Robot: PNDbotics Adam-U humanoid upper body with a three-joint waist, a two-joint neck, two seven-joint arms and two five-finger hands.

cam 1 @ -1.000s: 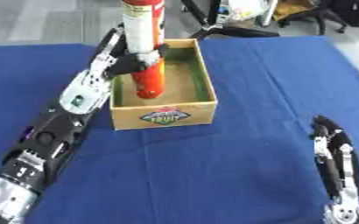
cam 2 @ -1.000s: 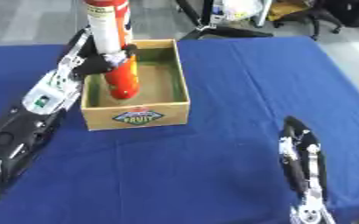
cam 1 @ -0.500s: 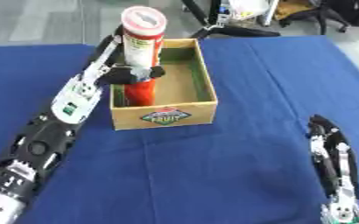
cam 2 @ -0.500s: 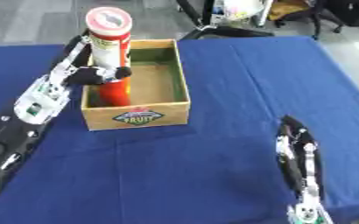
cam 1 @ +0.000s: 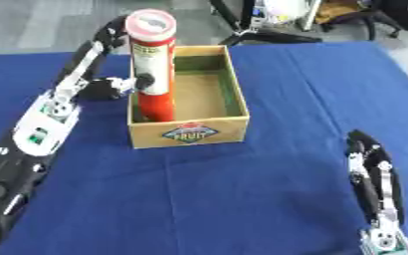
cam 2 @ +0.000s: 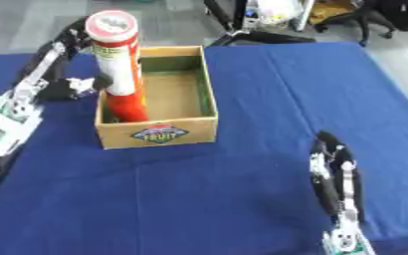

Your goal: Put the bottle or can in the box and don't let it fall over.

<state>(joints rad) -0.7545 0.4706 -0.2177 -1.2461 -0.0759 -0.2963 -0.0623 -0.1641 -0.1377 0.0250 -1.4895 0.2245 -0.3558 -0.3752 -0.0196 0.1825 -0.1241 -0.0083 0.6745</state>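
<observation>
A tall can point(cam 1: 153, 64), white above and red below with a red lid, stands upright in the front left corner of the cardboard box point(cam 1: 209, 133). My left hand point(cam 1: 110, 88) sits just outside the box's left wall. Its fingers have come off the can, and one fingertip point(cam 1: 143, 81) still reaches over the wall to the can's side. The rest of the box is bare inside. My right hand point(cam 1: 371, 172) rests open near the lower right corner, fingers pointing up, far from the box.
A blue cloth point(cam 1: 242, 199) covers the table, with room in front of and to the right of the box. Black chair legs point(cam 1: 268, 36) and other floor clutter lie beyond the far edge.
The can has gone down and now stands on the box floor. My left hand has let go of it and slid left, outside the box wall. The right hand has not moved.
</observation>
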